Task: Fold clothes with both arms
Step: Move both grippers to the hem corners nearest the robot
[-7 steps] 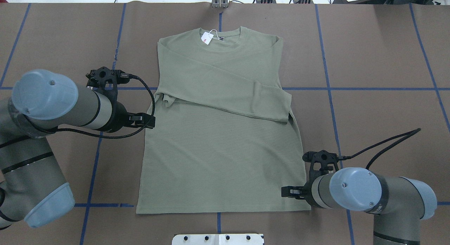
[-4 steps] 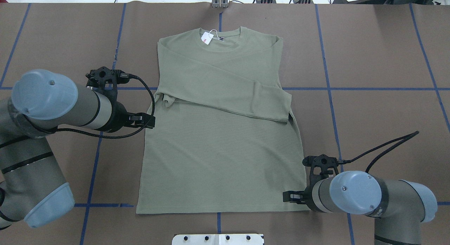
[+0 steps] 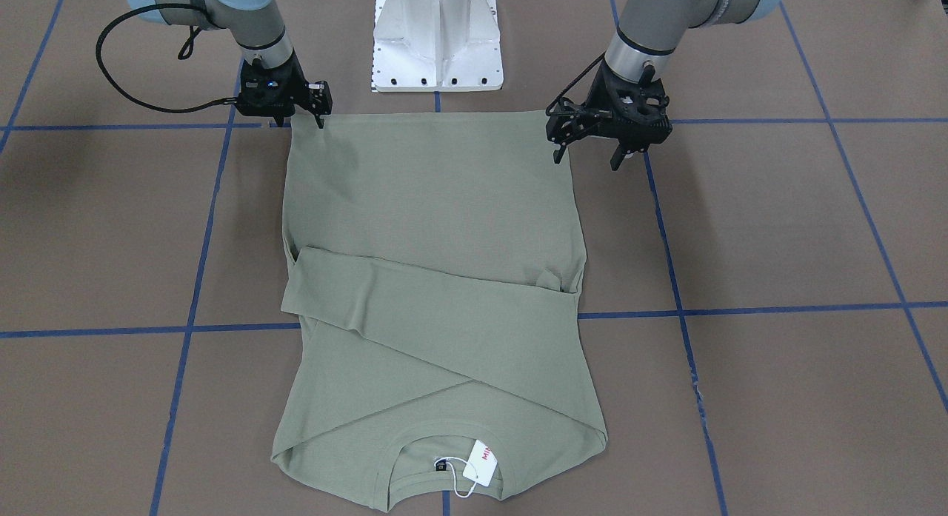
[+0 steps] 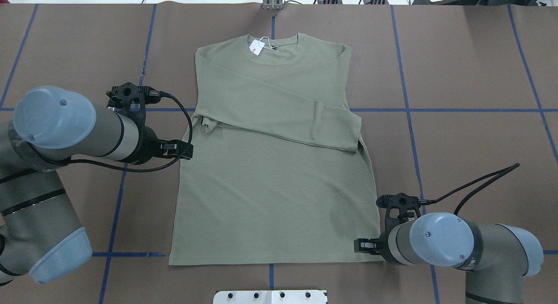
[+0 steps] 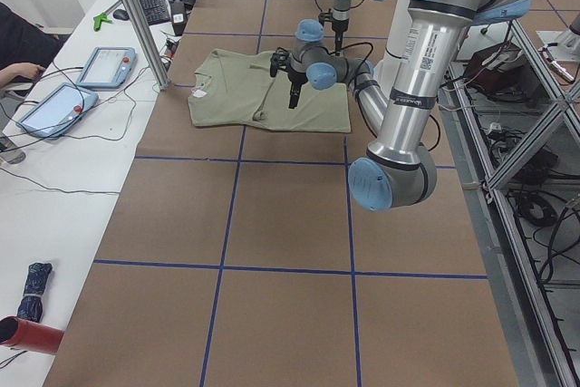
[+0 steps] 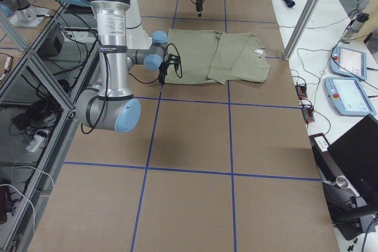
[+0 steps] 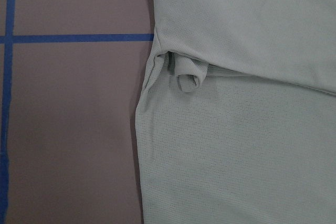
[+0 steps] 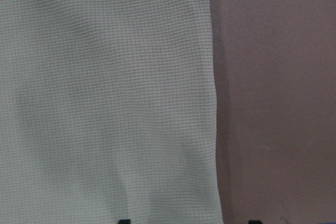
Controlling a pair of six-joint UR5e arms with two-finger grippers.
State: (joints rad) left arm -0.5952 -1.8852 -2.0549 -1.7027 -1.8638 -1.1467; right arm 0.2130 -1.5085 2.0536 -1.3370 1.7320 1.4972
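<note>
The sage-green long-sleeved shirt (image 4: 270, 186) lies flat on the brown table, neck at the far side, both sleeves folded across the chest. Its white-and-red hang tag (image 4: 257, 47) lies at the collar. My left gripper (image 4: 181, 149) is open and empty, raised beside the shirt's left edge, just below the folded-over cuff (image 7: 187, 77). My right gripper (image 3: 300, 121) is open and low at the shirt's right hem corner. In the right wrist view its jaws stand either side of the shirt's side edge (image 8: 212, 129). Nothing is held.
The white base pedestal (image 3: 437, 38) stands just behind the hem. Blue tape lines (image 4: 409, 110) grid the brown table cover. A metal post (image 4: 273, 1) stands at the far edge. An operators' desk with tablets (image 5: 104, 67) runs along the far side.
My right gripper has moved a little toward the robot, along the shirt's right edge to the hem corner. The left arm and the shirt have not moved.
</note>
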